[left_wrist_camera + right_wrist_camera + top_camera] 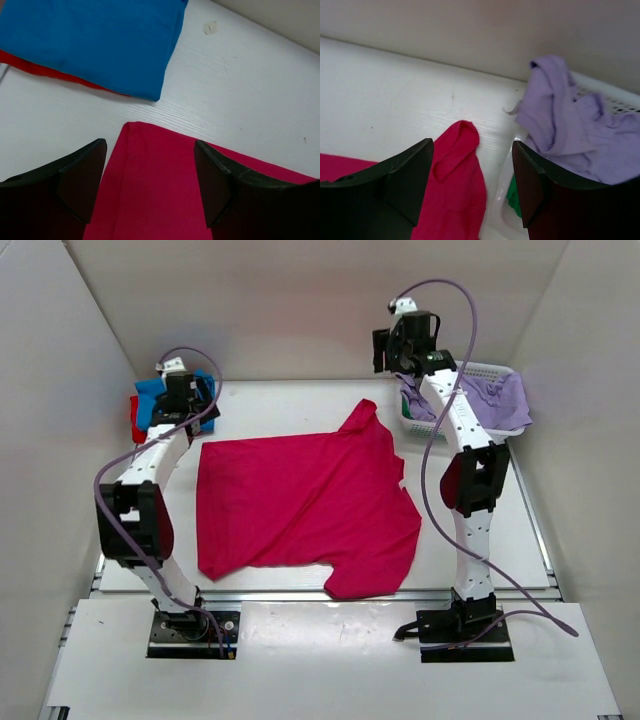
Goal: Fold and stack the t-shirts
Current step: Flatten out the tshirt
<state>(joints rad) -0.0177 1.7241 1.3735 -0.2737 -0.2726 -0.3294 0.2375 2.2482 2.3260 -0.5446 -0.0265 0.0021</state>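
Observation:
A crimson-pink t-shirt (305, 505) lies spread on the white table, one sleeve (362, 418) pointing to the far side. A folded blue t-shirt (150, 393) lies on a folded red one (133, 418) at the far left. My left gripper (187, 400) is open and empty above the pink shirt's far-left corner (145, 185), next to the blue shirt (95, 40) and red shirt (35, 67). My right gripper (405, 345) is open and empty, raised above the pink sleeve (457, 175) and the basket's edge.
A white slatted basket (478, 370) at the far right holds lilac cloth (500, 400), which also shows in the right wrist view (570, 135) with a bit of green cloth (512, 197). White walls enclose the table on three sides.

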